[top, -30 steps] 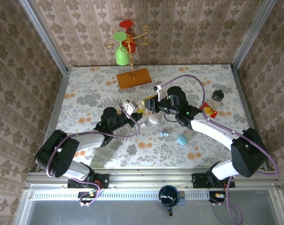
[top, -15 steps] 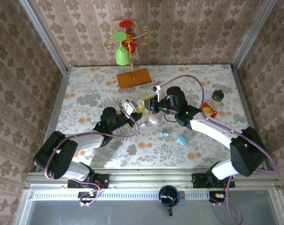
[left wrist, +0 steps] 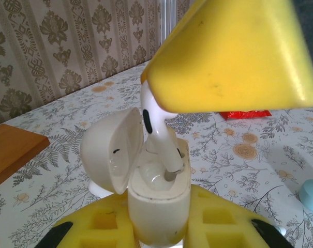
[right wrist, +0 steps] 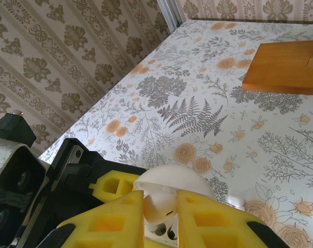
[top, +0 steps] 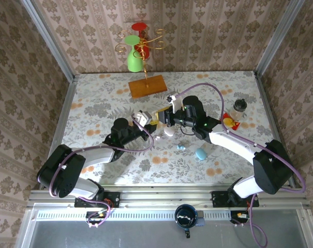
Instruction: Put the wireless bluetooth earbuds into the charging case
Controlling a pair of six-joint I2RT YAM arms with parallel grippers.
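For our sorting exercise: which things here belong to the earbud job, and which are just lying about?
Job: white case, white bud, left gripper, right gripper, blue buds, blue case.
Lying about: wooden board, green wine glass, jar, red packet, mug.

The case (left wrist: 159, 206) is smooth white plastic with a soft gloss; the earbud (left wrist: 157, 135) is white plastic too, and shinier; the fingers (left wrist: 234, 51) of the right gripper (right wrist: 160, 209) and the left gripper (left wrist: 159, 230) look like matt yellow plastic, faintly speckled; the board (top: 147, 86) is smooth, warm wood; the table (top: 94, 108) has a flowered cover with a slight sheen; the wallpaper (top: 197, 31) is matt paper.
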